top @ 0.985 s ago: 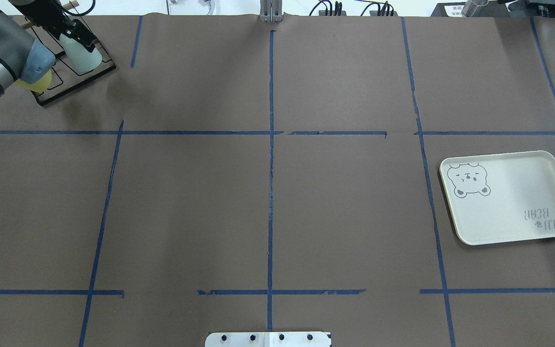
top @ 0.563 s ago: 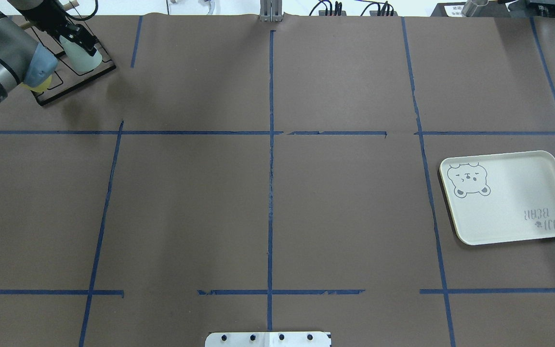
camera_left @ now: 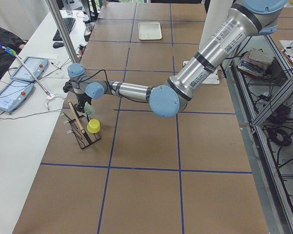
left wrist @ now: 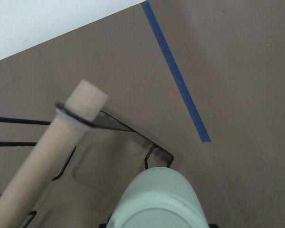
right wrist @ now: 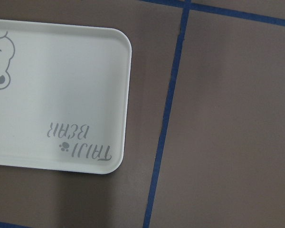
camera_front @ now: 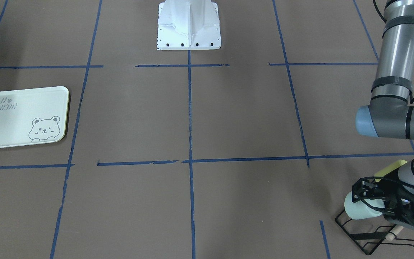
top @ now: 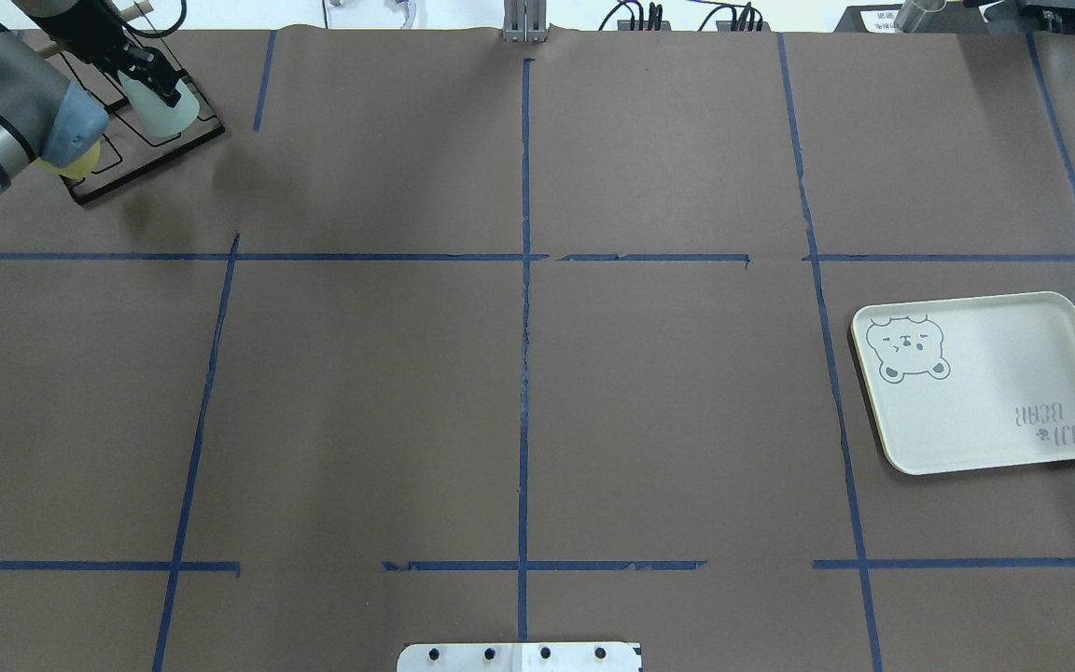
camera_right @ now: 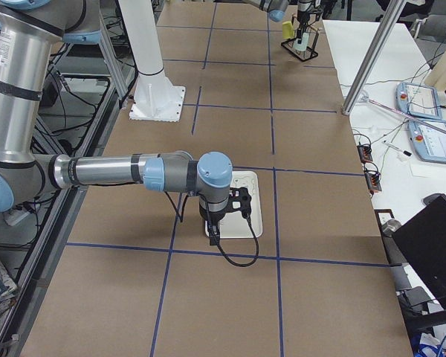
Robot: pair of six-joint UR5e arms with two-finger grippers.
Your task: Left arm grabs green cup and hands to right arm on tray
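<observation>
The green cup [top: 169,114] lies tilted on a black wire rack [top: 185,142] at the far left corner of the table. My left gripper [top: 157,82] is shut on it, with fingers on both sides of the cup [camera_front: 354,211]. The left wrist view shows the cup's base [left wrist: 159,202] close below the camera. The tray [top: 985,383] lies flat on the right side with nothing on it. My right gripper shows only in the exterior right view [camera_right: 234,202], hovering over the tray [camera_right: 254,208]; I cannot tell whether it is open or shut.
A pale yellow cup [top: 71,164] sits on the same rack, partly under my left forearm. A wooden peg [left wrist: 61,137] of the rack sticks up beside the green cup. The robot's white base plate [camera_front: 189,32] is at the near middle edge.
My left gripper and the green cup have hardly moved. The tray has not moved.
</observation>
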